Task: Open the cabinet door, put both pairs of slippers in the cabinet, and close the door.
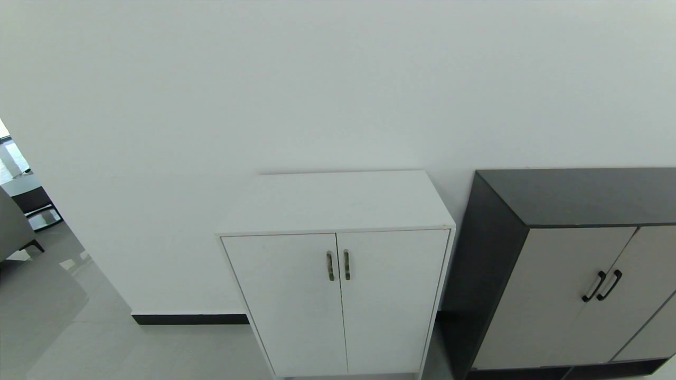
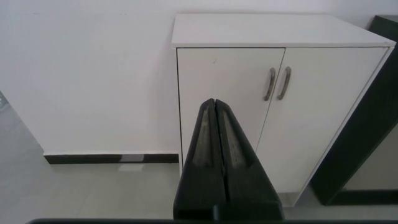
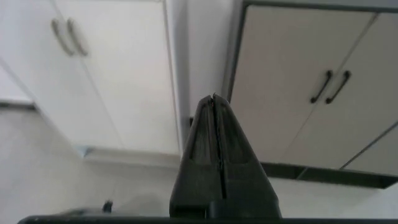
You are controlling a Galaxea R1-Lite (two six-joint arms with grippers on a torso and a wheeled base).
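A white two-door cabinet [image 1: 338, 295] stands against the wall with both doors closed. Two metal handles [image 1: 338, 265] sit side by side at the middle seam. In the left wrist view the same cabinet [image 2: 280, 112] is ahead, and my left gripper [image 2: 215, 102] is shut with nothing in it, held short of the left door. My right gripper [image 3: 213, 98] is shut and empty too, pointing at the gap between the white cabinet [image 3: 112, 68] and the darker one beside it.
A black-framed cabinet with grey doors [image 1: 575, 285] and black handles [image 1: 602, 285] stands close to the right of the white one. Grey tiled floor [image 1: 79, 343] lies open to the left. A chair and table [image 1: 24, 211] are far left.
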